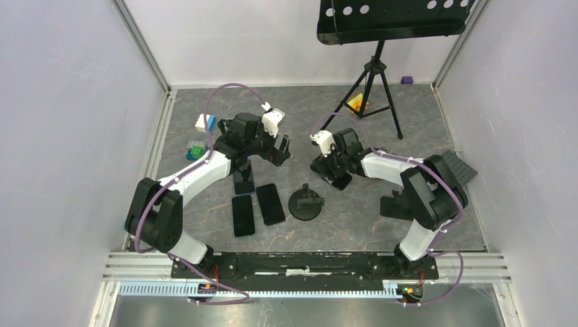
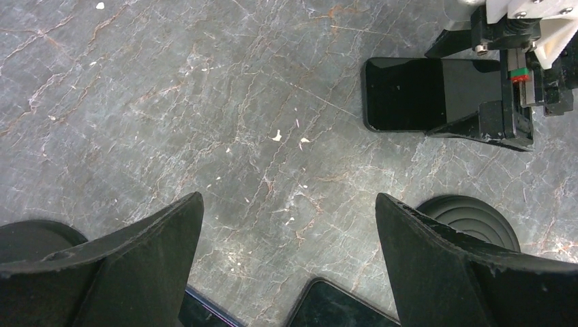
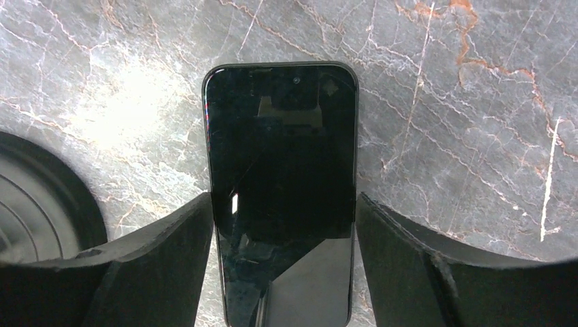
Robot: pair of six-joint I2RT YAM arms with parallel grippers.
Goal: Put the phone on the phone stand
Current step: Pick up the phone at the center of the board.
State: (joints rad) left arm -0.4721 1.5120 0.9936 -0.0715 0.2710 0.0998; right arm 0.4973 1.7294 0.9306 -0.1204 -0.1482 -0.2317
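Phone [image 3: 281,191] flat on grey marble tbl [image 1: 293,102]; pale walls [image 1: 68,102] 3 sides.

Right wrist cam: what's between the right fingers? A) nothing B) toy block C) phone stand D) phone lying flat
D: a black phone lies flat on the table between the right fingers, with the round stand off at the picture's edge.

phone [image 3: 281,191]: black (glossy) | table [image 3: 443,102]: grey marble, rust veins | stand [image 1: 306,203]: black
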